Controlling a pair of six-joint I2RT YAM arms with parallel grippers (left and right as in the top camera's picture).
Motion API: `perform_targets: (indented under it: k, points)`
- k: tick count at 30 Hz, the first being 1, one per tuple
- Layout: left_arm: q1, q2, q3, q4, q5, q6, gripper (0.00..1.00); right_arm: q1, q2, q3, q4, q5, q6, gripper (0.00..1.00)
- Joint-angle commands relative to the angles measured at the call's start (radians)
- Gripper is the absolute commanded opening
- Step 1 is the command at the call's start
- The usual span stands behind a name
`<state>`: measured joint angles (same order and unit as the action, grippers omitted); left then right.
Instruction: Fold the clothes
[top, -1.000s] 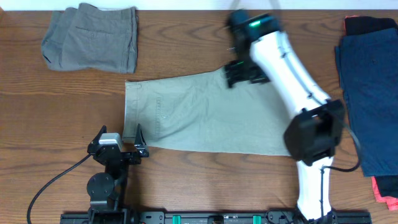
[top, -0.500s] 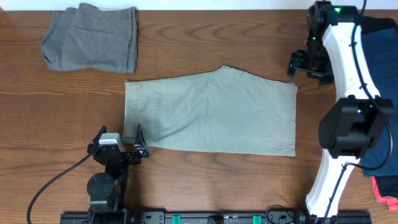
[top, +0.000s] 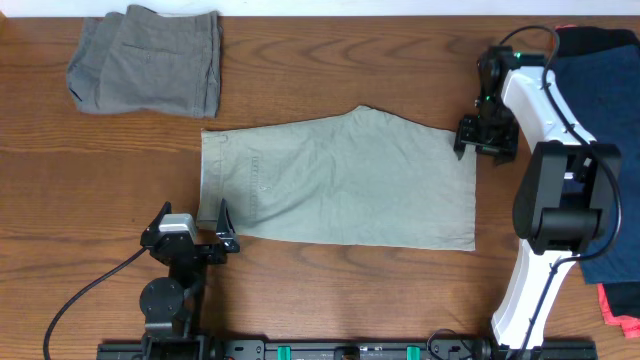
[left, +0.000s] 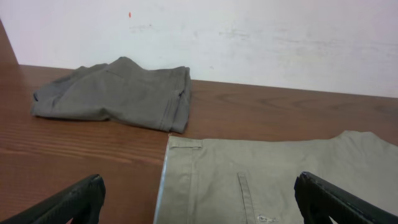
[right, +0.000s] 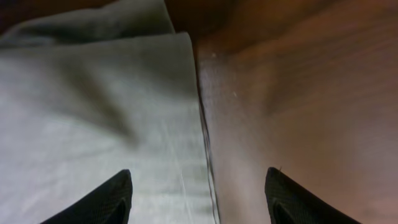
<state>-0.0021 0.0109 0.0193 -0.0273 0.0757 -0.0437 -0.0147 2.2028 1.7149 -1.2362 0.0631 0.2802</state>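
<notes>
A light khaki pair of the clothes lies flat in the middle of the table, waistband to the left. My right gripper hovers low over its top right corner, open. In the right wrist view the right gripper straddles the hem edge: one finger is over the khaki cloth, the other over bare wood. My left gripper rests open at the pair's lower left corner. In the left wrist view the left gripper has the waistband and welt pocket between its fingers, gripping nothing.
A folded grey-brown pair lies at the back left, also seen as the grey-brown pair near the white wall. A navy garment lies at the right edge, dark cloth behind it and a red piece below.
My right arm swung from the khaki pair's top middle out to the right, then came down at its top right corner with the jaws narrowing. The left arm stayed still.
</notes>
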Motion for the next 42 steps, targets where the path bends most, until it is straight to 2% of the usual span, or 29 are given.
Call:
perform_targets:
  k: [1, 8, 12, 18, 21, 23, 24, 42]
  points:
    - [-0.002, -0.007, -0.015, -0.036, 0.018, 0.018, 0.98, 0.006, -0.025, -0.067, 0.044, -0.006, -0.004, 0.66]
    - [-0.002, -0.007, -0.015, -0.036, 0.018, 0.018, 0.98, 0.007, -0.025, -0.174, 0.123, -0.056, -0.005, 0.63]
    - [-0.002, -0.007, -0.015, -0.036, 0.018, 0.018, 0.98, 0.008, -0.025, -0.246, 0.187, -0.079, -0.005, 0.57]
    - [-0.002, -0.007, -0.015, -0.036, 0.018, 0.018, 0.98, 0.008, -0.025, -0.33, 0.264, -0.078, -0.019, 0.44]
    - [-0.002, -0.007, -0.015, -0.036, 0.018, 0.018, 0.98, 0.008, -0.025, -0.339, 0.281, -0.074, -0.028, 0.24]
    - [-0.002, -0.007, -0.015, -0.036, 0.018, 0.018, 0.98, 0.008, -0.025, -0.339, 0.293, -0.074, -0.027, 0.06]
    - [-0.002, -0.007, -0.015, -0.036, 0.018, 0.018, 0.98, 0.008, -0.025, -0.339, 0.305, -0.074, -0.027, 0.01]
    - [-0.002, -0.007, -0.015, -0.036, 0.018, 0.018, 0.98, 0.001, -0.025, -0.34, 0.582, -0.013, -0.08, 0.01]
